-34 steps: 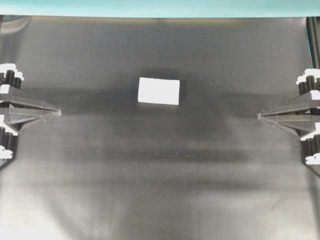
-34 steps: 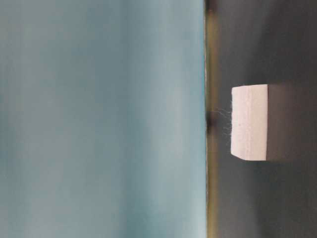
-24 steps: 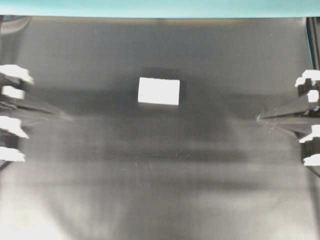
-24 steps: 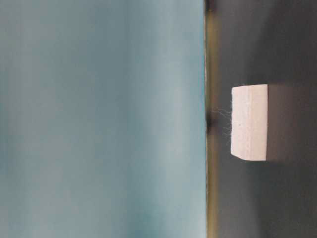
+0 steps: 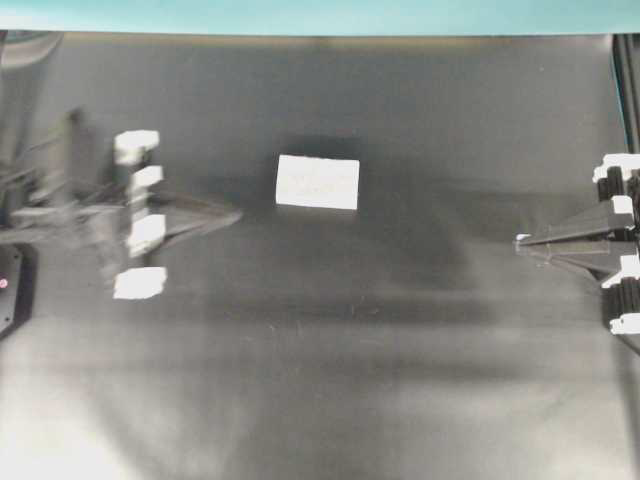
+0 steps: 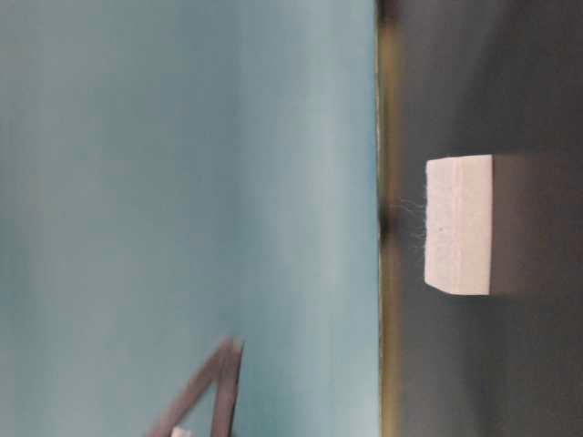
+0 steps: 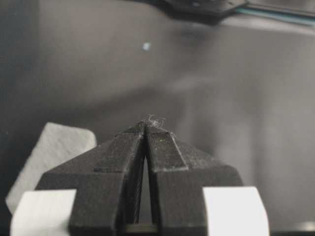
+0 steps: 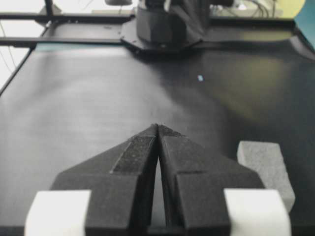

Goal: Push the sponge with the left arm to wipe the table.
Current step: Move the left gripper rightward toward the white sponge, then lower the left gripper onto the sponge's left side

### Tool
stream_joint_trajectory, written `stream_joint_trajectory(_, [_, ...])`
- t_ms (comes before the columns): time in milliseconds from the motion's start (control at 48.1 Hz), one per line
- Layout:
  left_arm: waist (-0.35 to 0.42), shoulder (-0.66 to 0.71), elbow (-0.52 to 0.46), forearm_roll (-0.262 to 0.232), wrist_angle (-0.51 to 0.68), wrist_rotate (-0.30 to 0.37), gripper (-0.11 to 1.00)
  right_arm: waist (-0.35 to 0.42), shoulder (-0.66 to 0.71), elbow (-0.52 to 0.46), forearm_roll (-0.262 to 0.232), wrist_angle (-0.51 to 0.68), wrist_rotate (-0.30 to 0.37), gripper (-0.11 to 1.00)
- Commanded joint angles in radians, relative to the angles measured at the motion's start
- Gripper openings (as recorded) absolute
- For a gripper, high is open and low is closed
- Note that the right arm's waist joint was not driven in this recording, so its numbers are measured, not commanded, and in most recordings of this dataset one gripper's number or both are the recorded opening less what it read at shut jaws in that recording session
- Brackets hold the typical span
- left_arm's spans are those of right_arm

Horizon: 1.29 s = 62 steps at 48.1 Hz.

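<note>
The white rectangular sponge (image 5: 317, 182) lies flat on the dark table (image 5: 320, 380), a little above the middle in the overhead view. It also shows as a white block (image 6: 459, 225) in the table-level view. My left gripper (image 5: 236, 214) is shut and blurred with motion, its tip a short way left of the sponge and slightly nearer the front, not touching it. In the left wrist view the shut tips (image 7: 147, 126) hold nothing, and the sponge (image 7: 51, 152) lies low to their left. My right gripper (image 5: 519, 240) is shut and empty at the right edge; the sponge (image 8: 266, 167) lies to its left.
A teal strip (image 5: 320, 15) runs along the table's far edge. The right arm's base (image 7: 206, 7) shows at the top of the left wrist view, and the left arm's base (image 8: 167, 22) at the top of the right wrist view. A tiny pale speck (image 7: 146, 46) lies on the sheet.
My left arm has swung out from the left edge toward the sponge, and its fingers now enter the table-level view. The sponge has not moved; the right arm has sunk slightly.
</note>
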Motion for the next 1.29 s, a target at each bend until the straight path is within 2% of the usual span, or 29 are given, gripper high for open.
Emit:
stream_joint_trajectory(0, [0.018,0.103,-0.089,0.003,-0.012,-0.003,0.01,0.0,0.0,0.0,0.002,-0.005,0.003,0.0])
stream_joint_trajectory(83, [0.032,0.183,-0.158,0.003,-0.005,-0.008,0.05,0.0,-0.002,0.003,0.002,-0.003,0.003,0.0])
stream_joint_trajectory(166, [0.049,0.245,-0.209,0.003,-0.002,-0.012,0.16,0.0,-0.003,0.008,0.002,-0.005,0.003,0.0])
stream_joint_trajectory(270, [0.075,0.318,-0.259,0.003,0.008,-0.029,0.42,0.0,-0.006,0.014,0.002,-0.005,0.005,0.0])
stream_joint_trajectory(354, [0.106,0.374,-0.298,0.003,0.026,-0.072,0.65,0.0,-0.008,0.015,0.002,-0.005,0.003,0.0])
stream_joint_trajectory(416, [0.13,0.416,-0.322,0.003,0.041,-0.114,0.76,0.0,-0.008,0.017,0.002,-0.005,0.003,0.0])
stream_joint_trajectory(562, [0.169,0.5,-0.367,0.003,0.046,-0.163,0.72,0.0,-0.009,0.018,0.002,-0.005,0.003,0.0])
stream_joint_trajectory(936, [0.195,0.693,-0.48,0.003,0.06,-0.184,0.71,0.0,-0.015,0.025,0.002,-0.005,0.003,0.0])
stream_joint_trajectory(1040, [0.195,0.704,-0.485,0.003,0.078,-0.198,0.71,0.0,-0.018,0.029,0.003,-0.005,0.003,0.0])
stream_joint_trajectory(1269, [0.193,0.699,-0.449,0.003,0.098,-0.275,0.7,0.0,-0.017,0.032,0.002,-0.005,0.002,0.0])
